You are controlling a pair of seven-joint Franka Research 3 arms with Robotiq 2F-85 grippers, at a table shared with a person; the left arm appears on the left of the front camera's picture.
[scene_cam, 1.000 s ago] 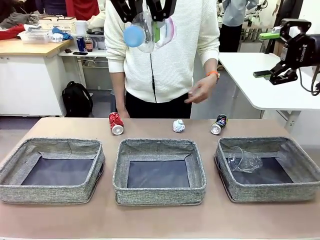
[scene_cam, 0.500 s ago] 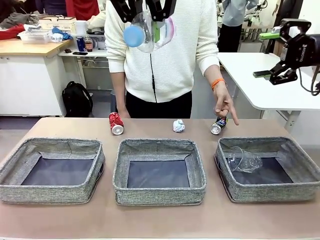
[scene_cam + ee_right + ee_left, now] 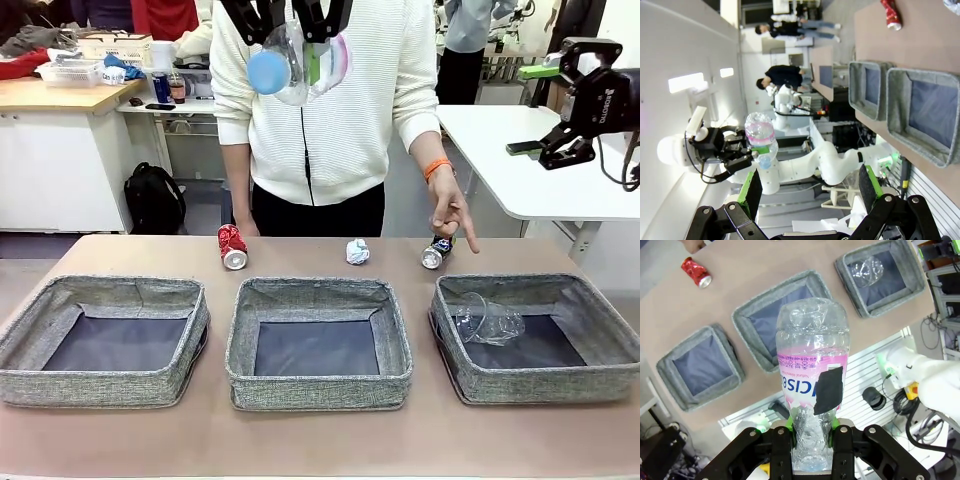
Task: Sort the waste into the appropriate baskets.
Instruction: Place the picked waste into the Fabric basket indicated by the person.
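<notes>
High over baskets [image 3: 318,375]: bottle [image 3: 812,375] clamped in left tool [image 3: 812,426].

Rough woven cloth baskets [image 3: 318,385], glossy clear plastic bottle [image 3: 812,375], crinkled plastic cup [image 3: 487,320], crumpled paper ball [image 3: 357,251], matt tabletop [image 3: 320,440]

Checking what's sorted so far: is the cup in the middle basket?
No, the cup lies in the right basket, not the middle basket.
</notes>
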